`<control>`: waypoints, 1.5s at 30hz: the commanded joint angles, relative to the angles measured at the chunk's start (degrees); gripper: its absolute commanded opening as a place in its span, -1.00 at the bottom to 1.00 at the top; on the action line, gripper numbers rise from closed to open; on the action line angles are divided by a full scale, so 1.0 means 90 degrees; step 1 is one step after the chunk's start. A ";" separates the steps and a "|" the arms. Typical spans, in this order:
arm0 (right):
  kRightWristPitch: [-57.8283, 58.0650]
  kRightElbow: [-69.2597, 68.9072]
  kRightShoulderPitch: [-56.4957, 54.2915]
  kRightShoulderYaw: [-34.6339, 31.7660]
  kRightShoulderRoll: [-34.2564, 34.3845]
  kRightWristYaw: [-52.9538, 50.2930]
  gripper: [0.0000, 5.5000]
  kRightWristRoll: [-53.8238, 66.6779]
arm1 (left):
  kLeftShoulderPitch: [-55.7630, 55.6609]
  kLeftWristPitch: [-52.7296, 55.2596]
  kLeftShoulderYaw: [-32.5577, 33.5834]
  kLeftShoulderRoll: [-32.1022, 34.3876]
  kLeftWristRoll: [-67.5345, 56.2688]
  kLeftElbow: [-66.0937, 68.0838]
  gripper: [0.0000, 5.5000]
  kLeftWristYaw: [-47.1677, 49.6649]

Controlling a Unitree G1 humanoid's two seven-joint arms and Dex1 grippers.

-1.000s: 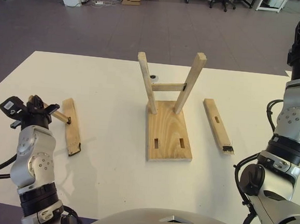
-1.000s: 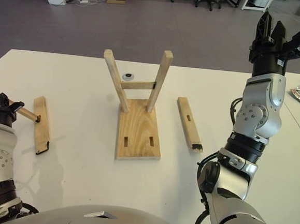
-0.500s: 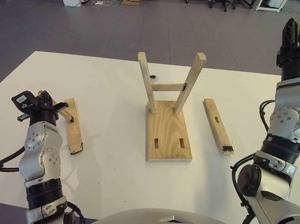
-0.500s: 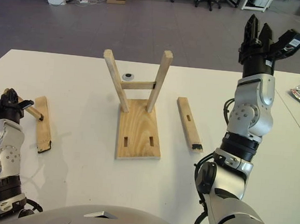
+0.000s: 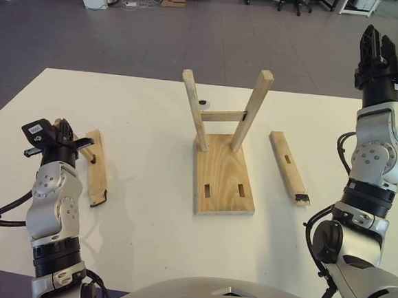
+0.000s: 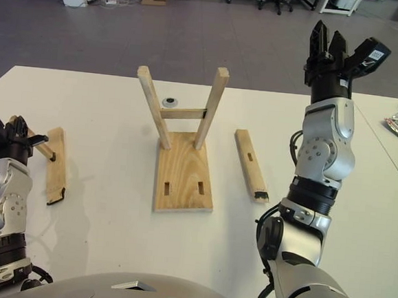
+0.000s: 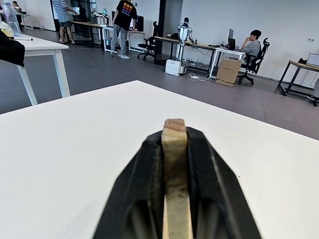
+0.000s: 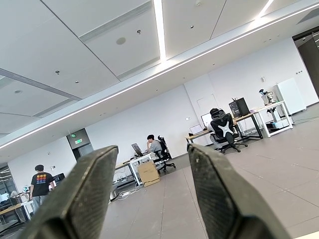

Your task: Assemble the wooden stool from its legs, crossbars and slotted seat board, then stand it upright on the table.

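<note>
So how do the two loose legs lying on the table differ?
The left leg has a crossbar joined at its slot; the slot of the right leg is empty. The left gripper grips the left leg's crossbar; nothing touches the right leg. Both lie flat, dark ends toward the robot.

Lanes of white table (image 5: 150, 159) separate the rectangular wooden seat board (image 5: 225, 172) from the right loose slotted wooden leg (image 5: 288, 167) and the left loose leg (image 5: 98, 172). Two upright wooden legs (image 5: 251, 112) with a crossbar (image 5: 222, 115) block the board's far end. The left gripper (image 5: 72, 144), clamped on a wooden rail (image 7: 174, 199), apparently obstructs that leg's outer side.
</note>
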 commanded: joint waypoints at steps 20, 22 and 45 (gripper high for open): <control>0.0193 -0.0221 0.0164 0.0153 0.0161 -0.0073 -0.06 0.0037 | 0.2096 -0.2952 -0.0818 -0.0733 0.1367 0.0894 -0.85 -0.0838; 0.0206 -0.0247 0.0185 0.0139 0.0168 -0.0096 -0.06 0.0030 | 0.2418 -0.3360 -0.0850 -0.0964 0.1358 0.0945 -0.85 -0.0849; 0.0286 -0.0486 0.0480 0.0176 0.0335 -0.0385 -0.06 -0.0001 | 0.1745 -0.0805 -0.0918 0.0459 0.0006 0.1338 -0.85 -0.1734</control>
